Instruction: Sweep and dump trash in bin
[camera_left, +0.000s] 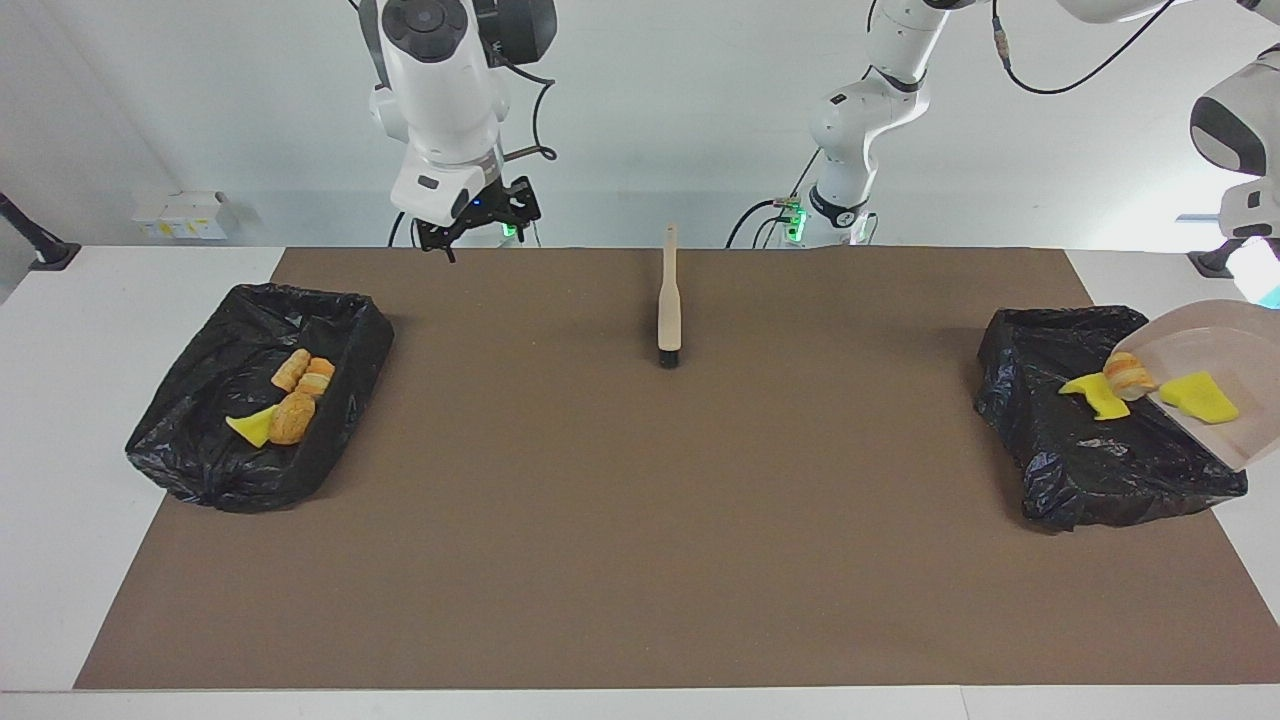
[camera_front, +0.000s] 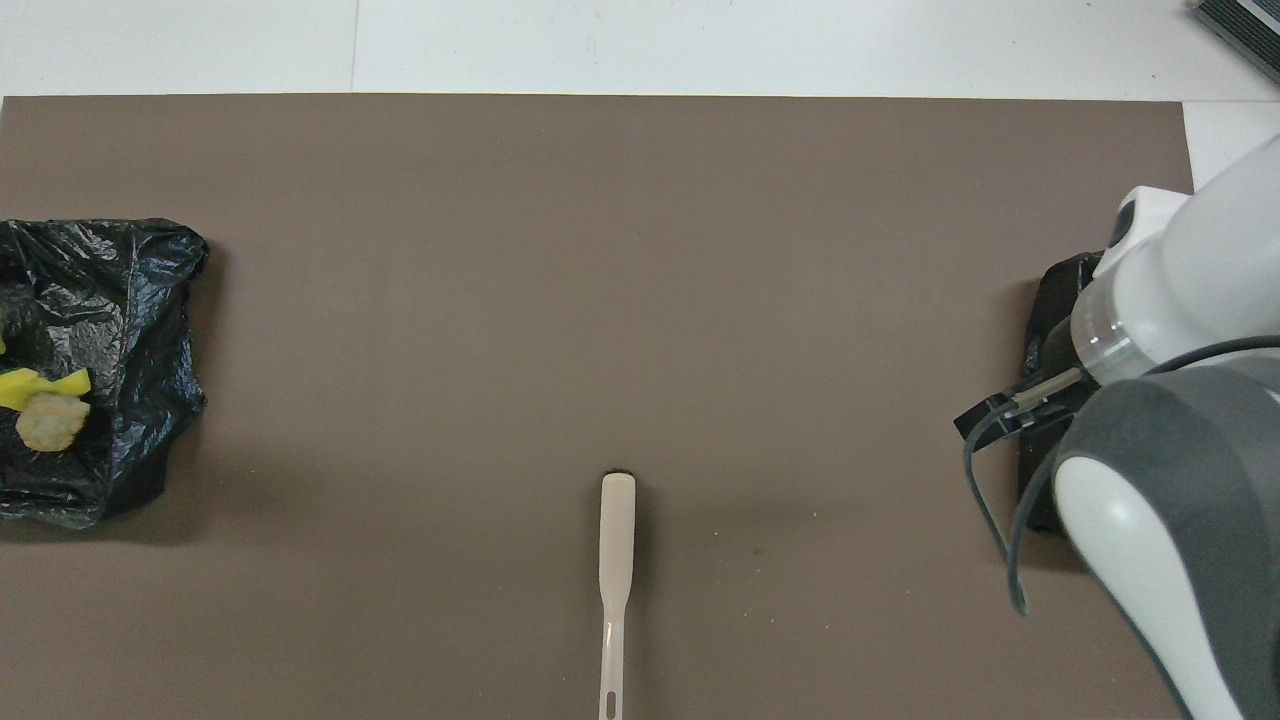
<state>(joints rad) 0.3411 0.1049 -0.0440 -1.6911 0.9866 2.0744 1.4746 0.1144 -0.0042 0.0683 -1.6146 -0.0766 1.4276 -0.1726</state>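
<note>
The beige dustpan (camera_left: 1215, 345) hangs tilted over the black-lined bin (camera_left: 1100, 470) at the left arm's end. My left gripper (camera_left: 1260, 280), at the view's edge, is shut on it. On the pan lies a yellow sponge chunk (camera_left: 1200, 397). A bread piece (camera_left: 1128, 377) and another yellow chunk (camera_left: 1095, 397) lie in the bin below the pan's lip; both also show in the overhead view (camera_front: 45, 405). The beige brush (camera_left: 669, 300) lies on the mat in the middle, near the robots. My right gripper (camera_left: 478, 228) hangs open and empty high above the mat, beside the right arm's bin.
A second black-lined bin (camera_left: 200, 450) at the right arm's end holds bread pieces (camera_left: 295, 400) and a yellow chunk (camera_left: 253, 428). The brown mat (camera_left: 640, 520) covers most of the white table. In the overhead view my right arm (camera_front: 1180, 450) covers that bin.
</note>
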